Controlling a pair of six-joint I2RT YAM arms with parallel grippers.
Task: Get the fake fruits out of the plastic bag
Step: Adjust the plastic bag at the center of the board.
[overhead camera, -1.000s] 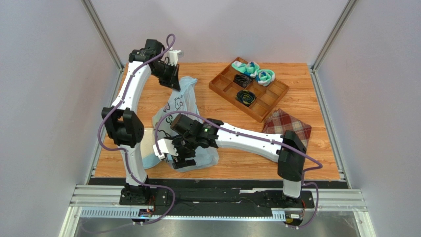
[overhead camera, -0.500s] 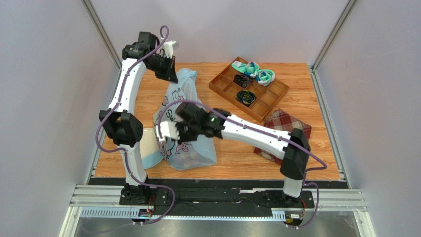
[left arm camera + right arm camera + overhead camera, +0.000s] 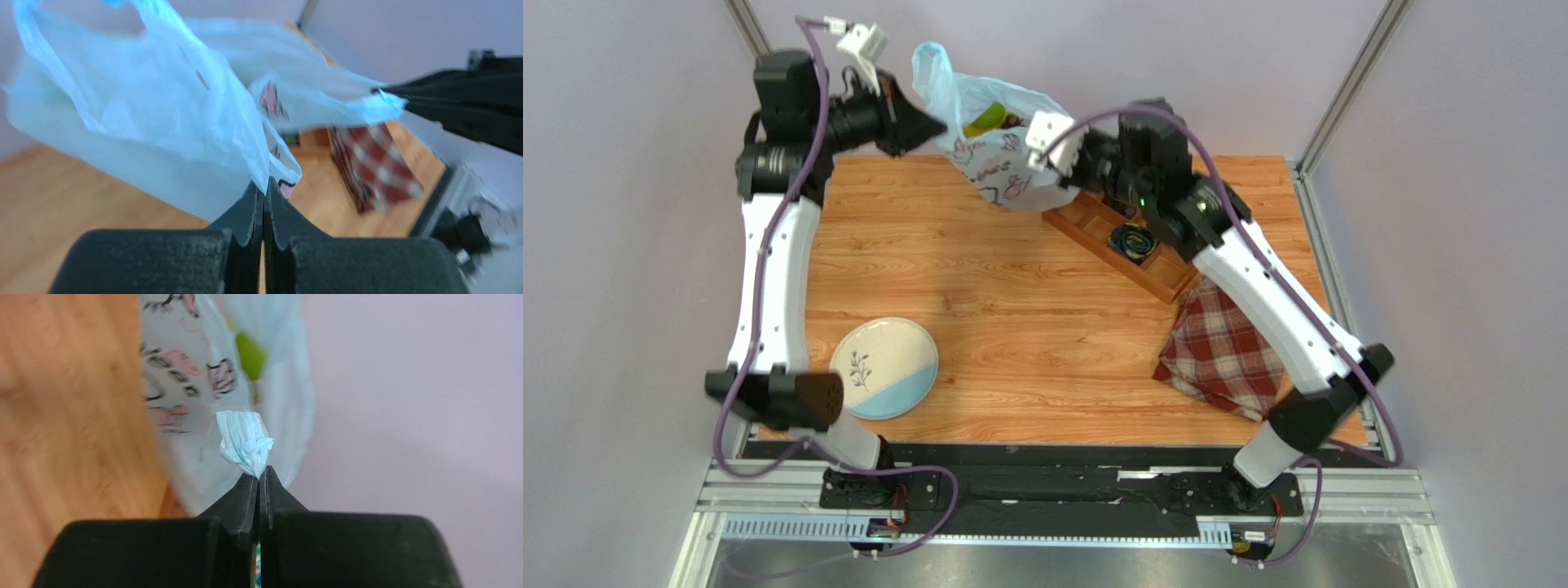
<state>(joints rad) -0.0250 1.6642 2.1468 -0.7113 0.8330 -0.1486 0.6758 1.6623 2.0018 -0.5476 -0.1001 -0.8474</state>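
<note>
Both end effectors are clamping thin film with nothing else between their jaws. Our left end effector (image 3: 265,188) is pinching a fold of the plastic bag (image 3: 995,153) with its jaws fully together. Our right end effector (image 3: 260,476) is doing the same on a small bunched tuft of the bag at the opposite side.

We are holding the bag in the air between the two, over the far edge of the table (image 3: 1014,319), so its long axis is running left to right from one grip to the other. Its belly is sagging below that line, just beside the wooden tray (image 3: 1161,276).

The fake fruits (image 3: 986,119) are riding inside the bag. A green-yellow shape and something dark are showing in the upper part, and the right wrist view is catching a green blur through the film. They are lying between the end effectors, about equally near each. We cannot tell exactly where the mouth is opening, though a loop handle (image 3: 934,61) is standing up near the left grip. We are judging that emptying depends on which end goes lower.
</note>
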